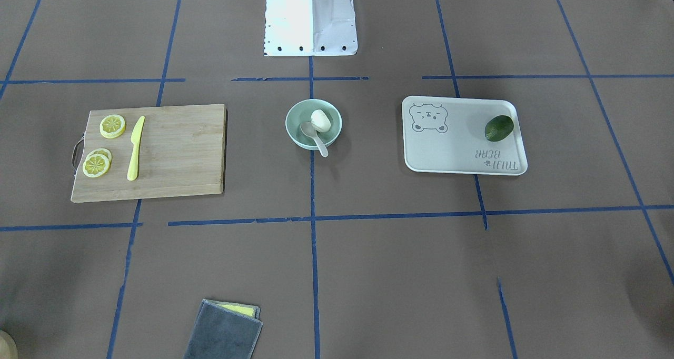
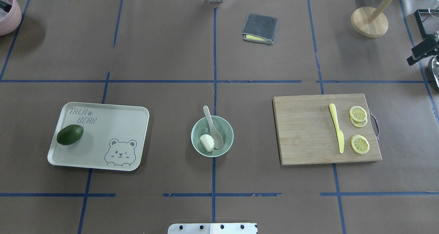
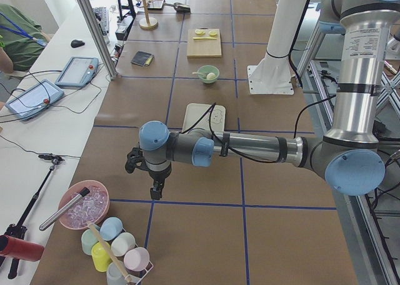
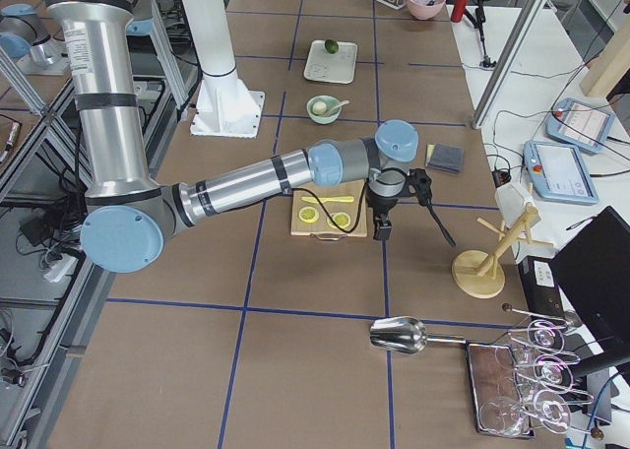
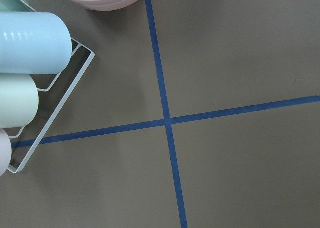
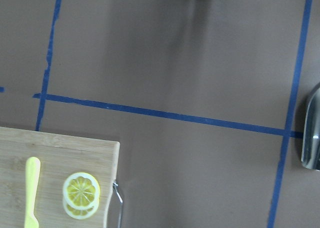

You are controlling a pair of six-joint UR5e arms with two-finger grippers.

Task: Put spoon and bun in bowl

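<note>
The mint-green bowl (image 2: 229,131) stands at the table's centre, also seen in the front view (image 1: 295,132). The white bun (image 2: 206,142) (image 1: 321,120) lies inside it. The pale spoon (image 2: 208,115) (image 1: 319,144) has its scoop in the bowl beside the bun, and its handle sticks out over the rim. My left gripper (image 3: 154,192) hangs far off at the table's left end, near the pink bowl. My right gripper (image 4: 382,232) hangs past the cutting board at the right end. Both are open. Nothing shows in either.
A wooden cutting board (image 2: 308,134) with lemon slices (image 2: 359,144) and a yellow knife (image 2: 336,127) lies right of the bowl. A cream bear tray (image 2: 113,124) with an avocado (image 2: 70,134) lies left. A grey cloth (image 2: 259,28) and a wooden stand (image 2: 369,21) are at the far side.
</note>
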